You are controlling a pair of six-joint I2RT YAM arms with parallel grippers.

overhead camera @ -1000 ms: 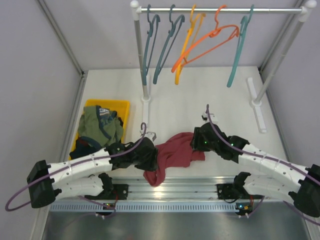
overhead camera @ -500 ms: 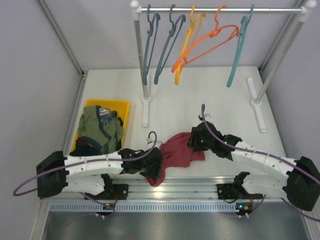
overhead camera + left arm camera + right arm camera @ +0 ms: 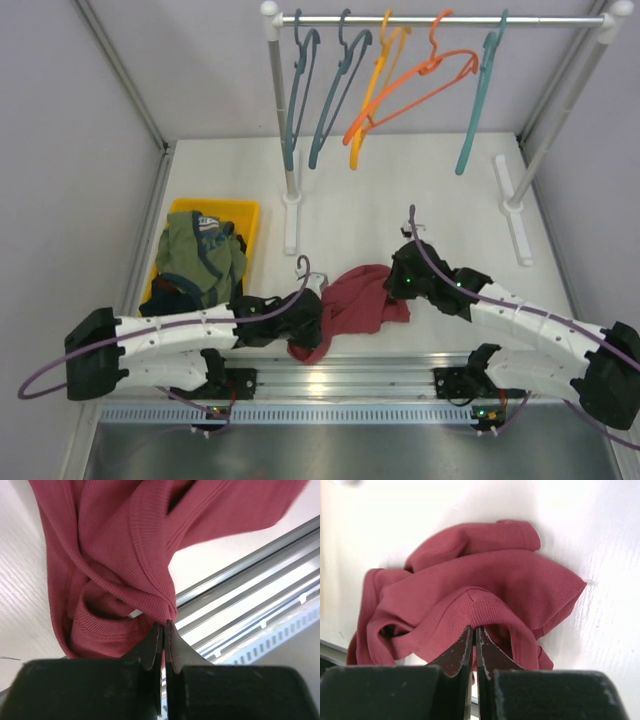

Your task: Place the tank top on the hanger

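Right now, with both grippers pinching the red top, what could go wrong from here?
1. The left gripper pinches only a thin twisted fold of the tank top at its fingertips; it may slip when lifted.
2. The top lies bunched, so the right gripper may hold several layers, leaving no opening.
3. The hanger hangs on the rack, and both grippers are occupied.

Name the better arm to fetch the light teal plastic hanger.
Right, likely: the hanger hangs at the rail's right end. Left gripper and right gripper both pinch the maroon cloth tank top.
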